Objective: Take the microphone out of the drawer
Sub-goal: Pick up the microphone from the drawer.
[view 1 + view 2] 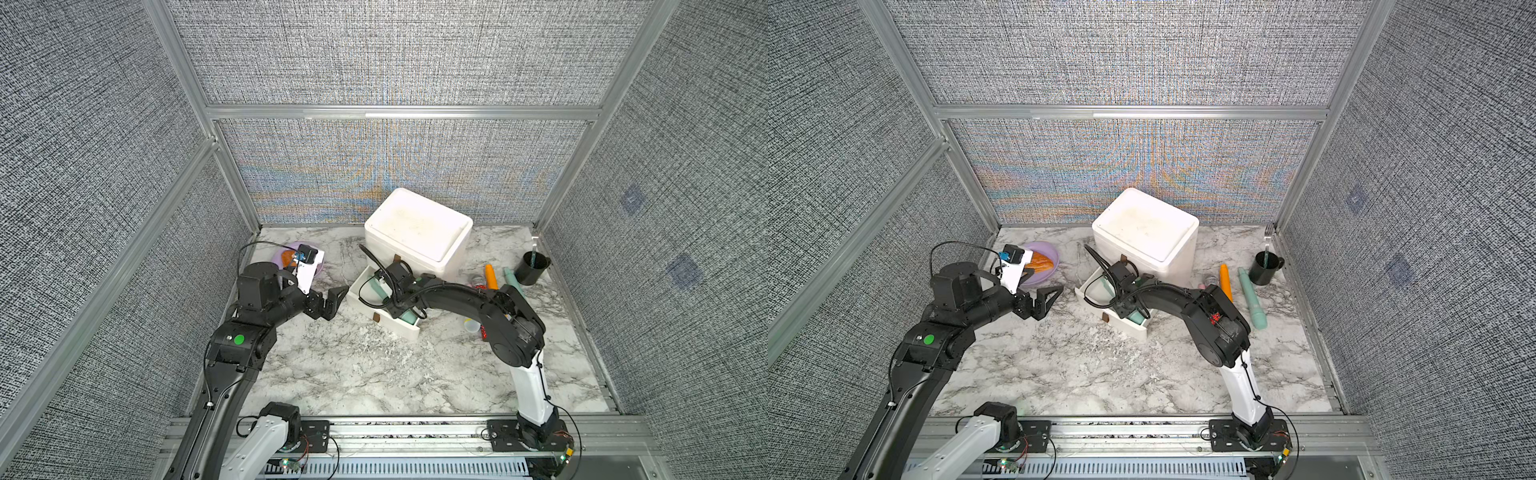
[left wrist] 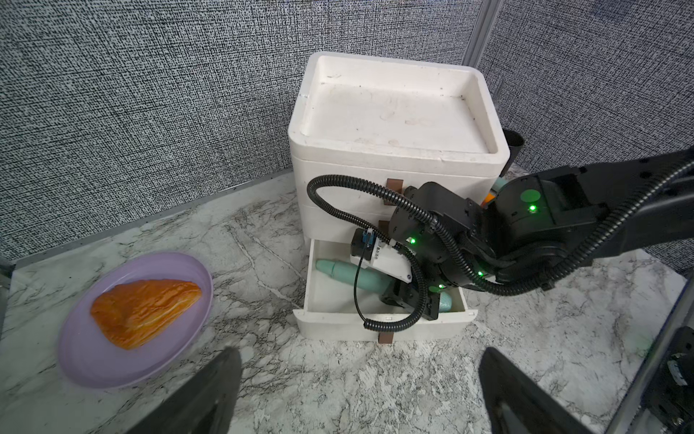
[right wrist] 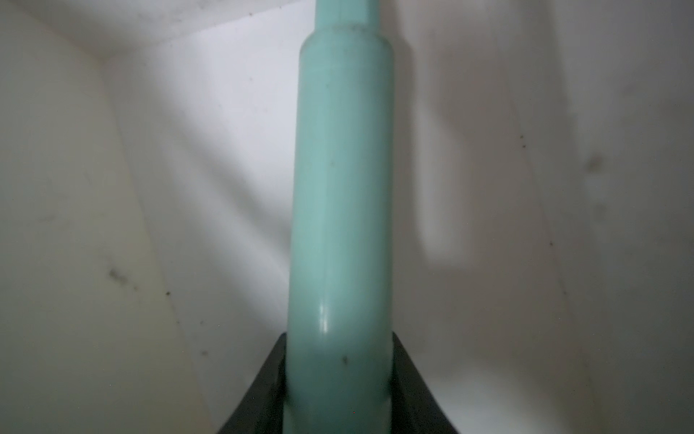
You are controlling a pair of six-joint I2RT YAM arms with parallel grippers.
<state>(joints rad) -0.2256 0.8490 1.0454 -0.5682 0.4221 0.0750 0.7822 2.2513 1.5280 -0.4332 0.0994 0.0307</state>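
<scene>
While left claw (image 2: 359, 379) hangs wide open over the tabletop (image 1: 374, 374), right claw (image 3: 340, 379) is clamped on the teal microphone (image 3: 341, 188) in the drawer (image 2: 375, 327)

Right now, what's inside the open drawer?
A teal microphone lies in the drawer, with the right gripper closed around it. The arm covers part of the microphone and some drawer floor, so anything there is hidden.

No text, label, brand, number or sign can be read on the microphone (image 3: 341, 188), on the drawer (image 2: 338, 327), or on any other thing in these views.
</scene>
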